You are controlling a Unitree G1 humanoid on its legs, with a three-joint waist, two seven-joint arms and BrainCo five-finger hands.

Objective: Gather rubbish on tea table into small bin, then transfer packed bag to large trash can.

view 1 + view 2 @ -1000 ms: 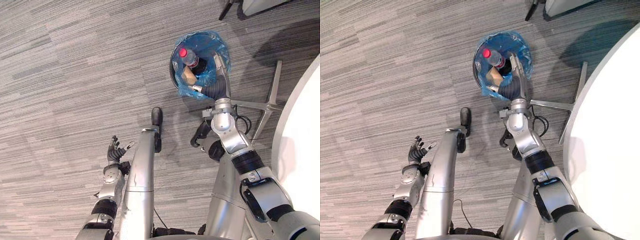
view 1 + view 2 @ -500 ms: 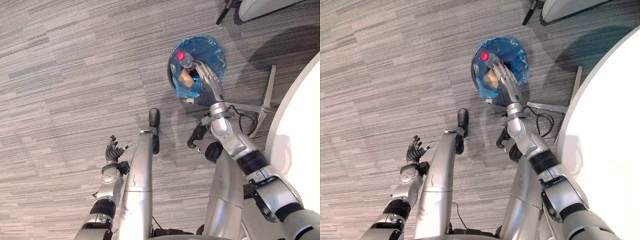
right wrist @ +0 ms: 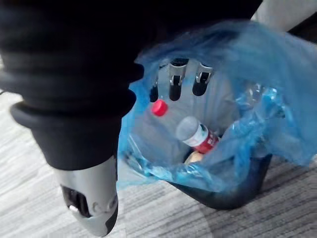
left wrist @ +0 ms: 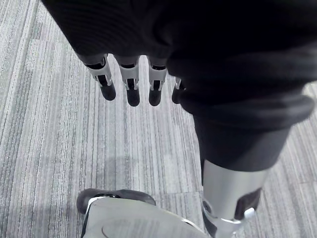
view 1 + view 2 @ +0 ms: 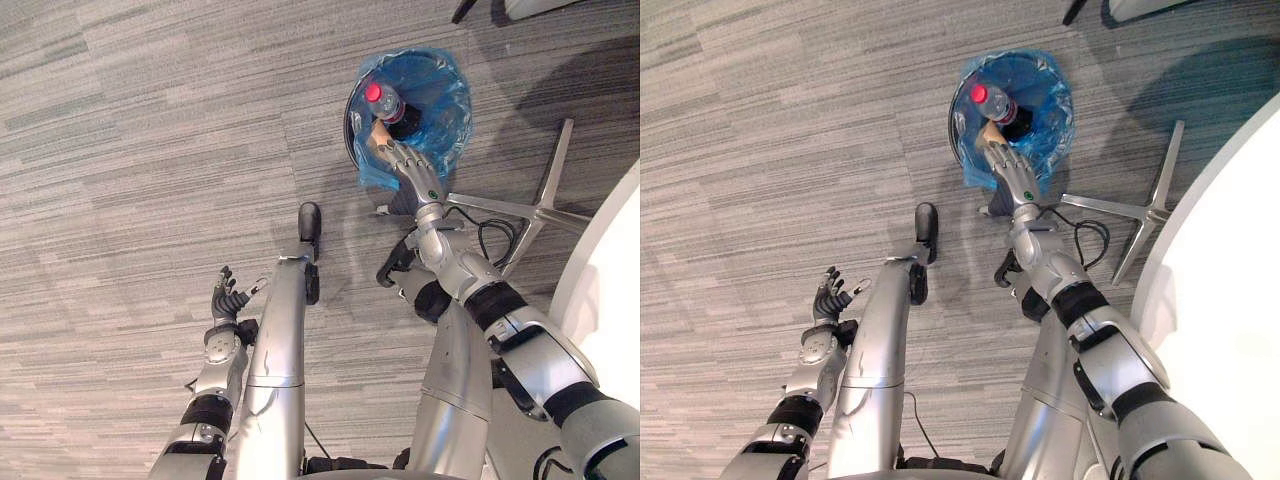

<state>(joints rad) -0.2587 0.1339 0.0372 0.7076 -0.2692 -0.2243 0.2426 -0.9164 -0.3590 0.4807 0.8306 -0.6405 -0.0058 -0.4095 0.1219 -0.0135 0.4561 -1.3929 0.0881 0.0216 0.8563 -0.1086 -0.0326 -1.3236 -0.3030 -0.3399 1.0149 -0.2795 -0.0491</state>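
The small dark bin (image 5: 348, 128) stands on the carpet, lined with a blue plastic bag (image 5: 446, 100). Inside lie a clear bottle with a red cap (image 5: 377, 96) and a red label (image 3: 196, 135), and a tan piece of rubbish (image 5: 381, 131). My right hand (image 5: 408, 166) reaches over the bin's near rim, fingers (image 3: 173, 85) straight above the bag's mouth and holding nothing. A fold of the bag (image 3: 237, 74) rises beside them. My left hand (image 5: 228, 301) hangs low at the left over bare carpet, open and empty, its fingers (image 4: 132, 85) straight.
A white round table (image 5: 622, 270) fills the right edge. A metal chair base (image 5: 530, 211) spreads its legs on the floor just right of the bin. Grey striped carpet (image 5: 150, 150) stretches left of the bin.
My right hand has swung from the bin's right rim to its near rim, fingers now stretched over the bag. The view has shifted a little. My left hand has stayed put.
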